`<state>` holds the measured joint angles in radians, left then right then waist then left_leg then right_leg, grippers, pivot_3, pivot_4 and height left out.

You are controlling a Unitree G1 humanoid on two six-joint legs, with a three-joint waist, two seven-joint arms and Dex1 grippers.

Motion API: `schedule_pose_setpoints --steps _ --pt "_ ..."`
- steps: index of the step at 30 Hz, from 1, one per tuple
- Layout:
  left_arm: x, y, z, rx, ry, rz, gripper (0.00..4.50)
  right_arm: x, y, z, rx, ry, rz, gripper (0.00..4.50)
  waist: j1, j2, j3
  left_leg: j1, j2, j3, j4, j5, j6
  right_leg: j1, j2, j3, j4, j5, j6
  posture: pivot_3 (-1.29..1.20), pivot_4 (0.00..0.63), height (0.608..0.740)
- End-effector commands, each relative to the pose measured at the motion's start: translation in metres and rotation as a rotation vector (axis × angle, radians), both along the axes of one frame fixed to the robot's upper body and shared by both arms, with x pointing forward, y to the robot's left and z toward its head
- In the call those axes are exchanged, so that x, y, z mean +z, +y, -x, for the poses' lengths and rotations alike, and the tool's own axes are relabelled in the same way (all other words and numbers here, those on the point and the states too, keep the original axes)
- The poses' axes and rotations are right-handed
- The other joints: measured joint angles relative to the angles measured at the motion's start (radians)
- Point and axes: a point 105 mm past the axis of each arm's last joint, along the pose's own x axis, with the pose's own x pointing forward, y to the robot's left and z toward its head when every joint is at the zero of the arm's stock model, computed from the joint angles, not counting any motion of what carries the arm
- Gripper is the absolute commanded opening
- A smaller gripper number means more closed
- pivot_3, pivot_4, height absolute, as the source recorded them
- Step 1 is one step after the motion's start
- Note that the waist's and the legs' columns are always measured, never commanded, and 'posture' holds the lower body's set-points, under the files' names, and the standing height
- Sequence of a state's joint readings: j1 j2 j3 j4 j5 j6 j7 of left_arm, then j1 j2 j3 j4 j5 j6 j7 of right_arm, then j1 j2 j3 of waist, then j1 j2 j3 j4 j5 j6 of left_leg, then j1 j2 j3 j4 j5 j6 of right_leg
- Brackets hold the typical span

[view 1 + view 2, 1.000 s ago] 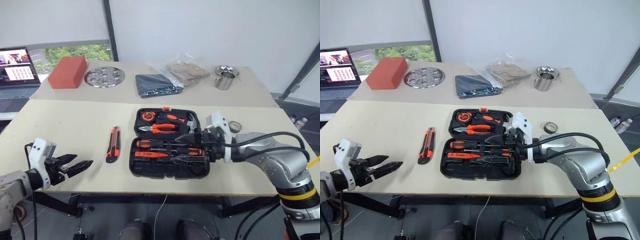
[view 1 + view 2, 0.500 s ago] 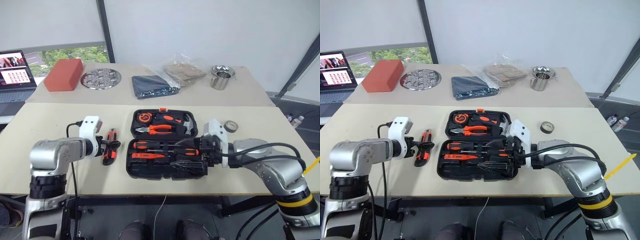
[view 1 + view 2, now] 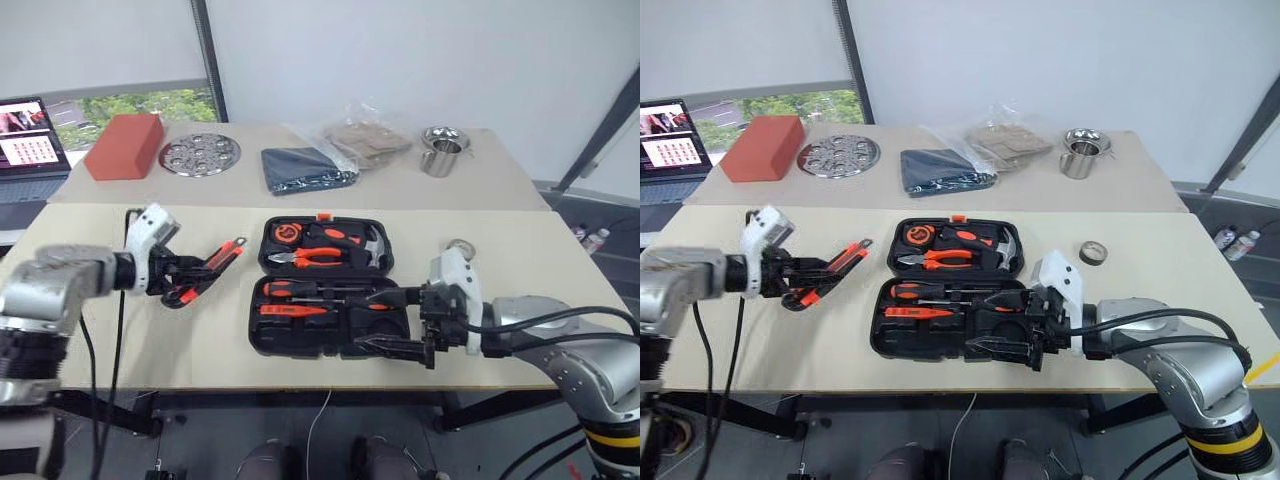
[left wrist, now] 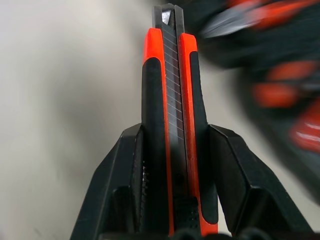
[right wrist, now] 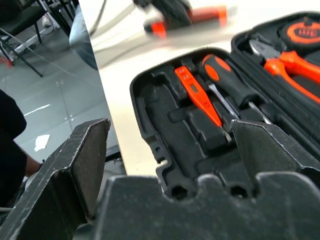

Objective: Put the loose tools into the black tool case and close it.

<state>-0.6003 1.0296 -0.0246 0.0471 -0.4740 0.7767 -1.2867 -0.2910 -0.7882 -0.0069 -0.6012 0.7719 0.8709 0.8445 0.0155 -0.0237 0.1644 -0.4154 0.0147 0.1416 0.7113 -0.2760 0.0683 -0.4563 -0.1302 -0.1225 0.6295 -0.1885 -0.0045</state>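
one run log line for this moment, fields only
left hand: shut on utility knife, off table | right hand: open by black tool case | case: open | tape roll: on table

left arm: raised at the left, reaching toward centre
left gripper (image 3: 187, 279): fingers (image 4: 127, 175) clamped on utility knife (image 4: 170, 120)
right arm: bent, reaching leftward
right gripper (image 3: 392, 322): jaws spread wide, nothing between
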Motion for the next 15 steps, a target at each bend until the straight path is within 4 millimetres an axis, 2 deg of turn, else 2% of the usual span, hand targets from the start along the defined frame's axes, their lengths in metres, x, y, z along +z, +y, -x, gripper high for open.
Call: schedule_pose_setpoints --steps 1,7,12,15 --pt "-0.001 -0.048 0.030 -0.429 0.043 -0.054 1.50 0.008 0.000 0.009 0.009 -0.043 -0.001 4.50 0.006 0.001 0.000 0.000 -0.001 0.000 0.000 0.000 0.000 0.001 0.000 0.000 -0.001 -0.001 0.002 0.00 0.150 0.734" --pt "-0.029 -0.107 0.018 -0.626 0.031 -0.138 1.50 0.008 -0.002 0.009 -0.047 -0.057 -0.006 4.50 0.013 -0.001 0.001 -0.002 -0.002 0.001 0.003 0.005 0.012 0.003 0.003 0.002 -0.002 -0.004 0.008 0.00 0.150 0.734" --pt "-0.052 -0.131 0.012 -0.690 0.067 -0.177 1.50 0.007 -0.007 0.010 -0.112 -0.067 -0.005 4.50 0.006 -0.001 0.001 -0.004 -0.001 0.000 0.004 0.005 0.014 0.001 0.005 0.003 -0.001 -0.003 0.008 0.00 0.150 0.734" --pt "-0.065 -0.136 0.009 -0.706 0.074 -0.207 1.50 0.005 -0.010 0.012 -0.147 -0.066 -0.006 4.50 0.008 -0.001 0.001 -0.004 0.000 -0.001 0.005 0.005 0.015 0.001 0.005 0.003 0.000 -0.001 0.005 0.00 0.150 0.734"
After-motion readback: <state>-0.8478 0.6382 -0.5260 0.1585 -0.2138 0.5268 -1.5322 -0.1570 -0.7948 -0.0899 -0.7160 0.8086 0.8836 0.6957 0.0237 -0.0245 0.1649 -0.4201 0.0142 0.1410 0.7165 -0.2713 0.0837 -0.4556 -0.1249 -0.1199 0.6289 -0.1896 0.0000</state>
